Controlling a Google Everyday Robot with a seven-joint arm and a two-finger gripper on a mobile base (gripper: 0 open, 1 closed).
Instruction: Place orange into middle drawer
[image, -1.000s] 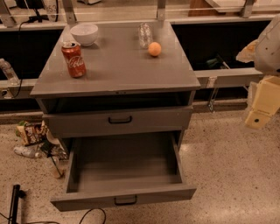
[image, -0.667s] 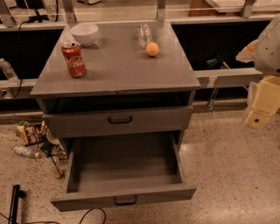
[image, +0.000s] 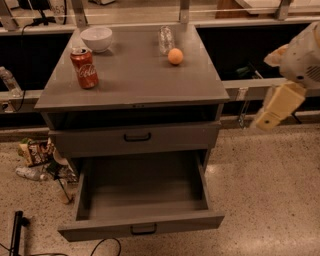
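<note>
Orange (image: 175, 56) rests on cabinet (image: 131, 86), end effector (image: 267, 118) well apart.

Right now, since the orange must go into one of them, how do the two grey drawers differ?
The middle drawer is pulled far out, its inside in view; the upper drawer is pushed in, only its front showing. The middle drawer sits near the floor; the upper drawer sits higher, below the cabinet top, where the orange lies. Both are wide and grey. The gripper hangs to the cabinet's right, apart from both.
</note>
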